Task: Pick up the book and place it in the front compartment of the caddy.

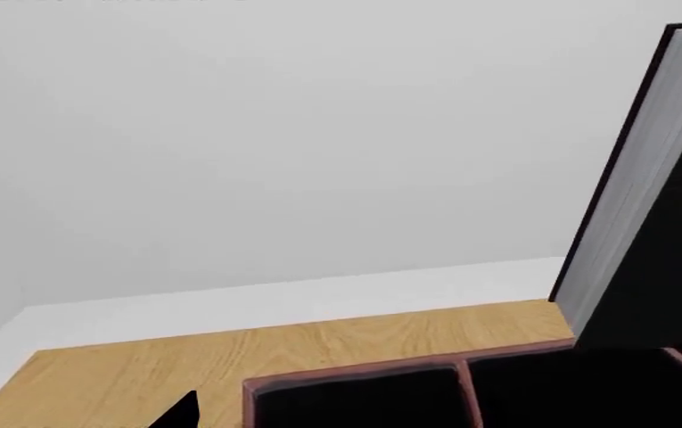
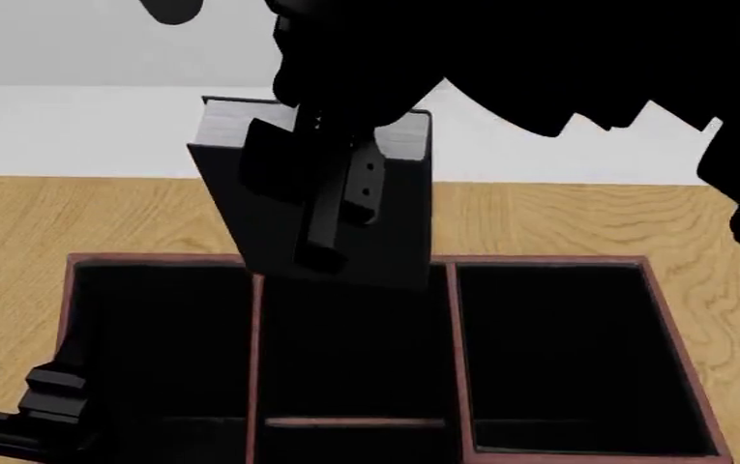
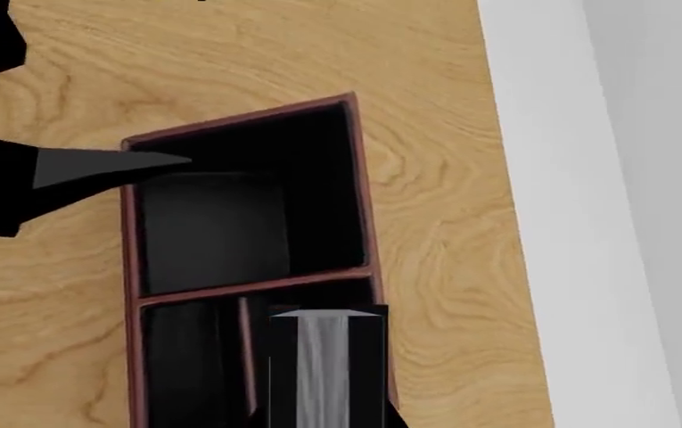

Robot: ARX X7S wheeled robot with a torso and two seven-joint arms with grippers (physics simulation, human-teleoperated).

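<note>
My right gripper (image 2: 331,198) is shut on the book (image 2: 402,227), a thick black hardcover with white page edges. It holds the book tilted, lower edge over the far part of the caddy's middle column. The caddy (image 2: 550,261) is a red-brown box with a black inside, thin red dividers and a crossbar (image 2: 350,422) near me. In the right wrist view the book (image 3: 323,366) sits between the jaws of the gripper (image 3: 323,419) above the caddy (image 3: 358,178). The left wrist view shows the book (image 1: 638,223) over the caddy's rim (image 1: 353,373). My left gripper (image 2: 41,411) is open and empty by the caddy's left wall.
The caddy stands on a wooden table (image 2: 34,222) that ends at a white wall behind (image 2: 60,126). My right arm (image 2: 577,68) reaches in from the upper right over the caddy. One left fingertip (image 1: 180,412) shows over the wood.
</note>
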